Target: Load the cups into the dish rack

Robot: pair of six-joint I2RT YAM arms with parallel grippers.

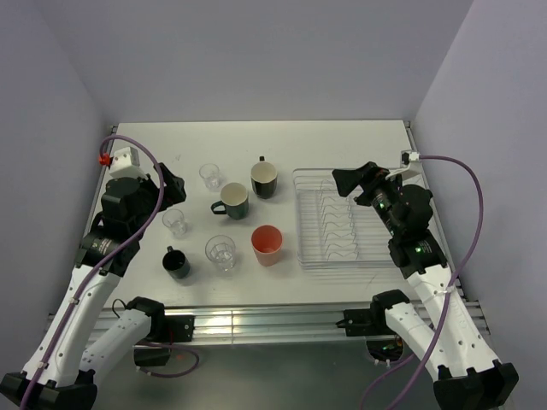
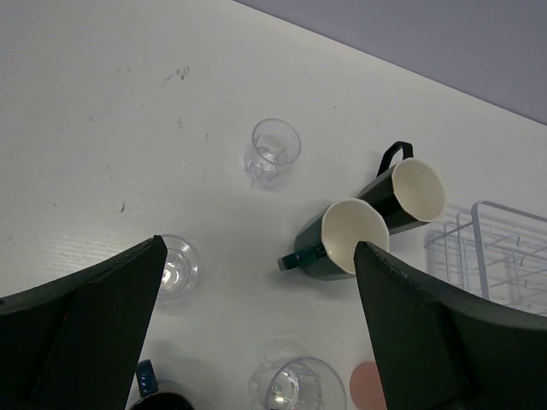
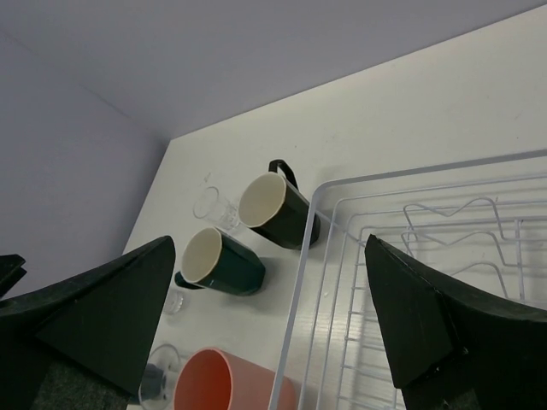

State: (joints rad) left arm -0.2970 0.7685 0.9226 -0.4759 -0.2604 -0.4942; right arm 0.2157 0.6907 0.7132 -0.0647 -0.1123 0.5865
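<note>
All the cups stand on the table left of the dish rack (image 1: 300, 224), which holds no cup. They are three clear glasses (image 1: 209, 176) (image 1: 175, 223) (image 1: 220, 253), a cream-lined dark mug (image 1: 264, 180), a dark green mug (image 1: 232, 201), a black mug (image 1: 177, 263) and a salmon cup (image 1: 267, 245). My left gripper (image 1: 171, 184) is open and empty above the table's left side; its view (image 2: 258, 248) shows the green mug (image 2: 338, 241) and a glass (image 2: 275, 150). My right gripper (image 1: 348, 182) is open and empty above the rack, well right of the cream-lined mug (image 3: 278, 209).
The white table ends at grey walls behind and on both sides. The rack's wire prongs (image 1: 338, 224) stand upright across its middle. A cable (image 1: 474, 196) loops from the right arm. The salmon cup (image 3: 226, 384) stands close to the rack's left rim.
</note>
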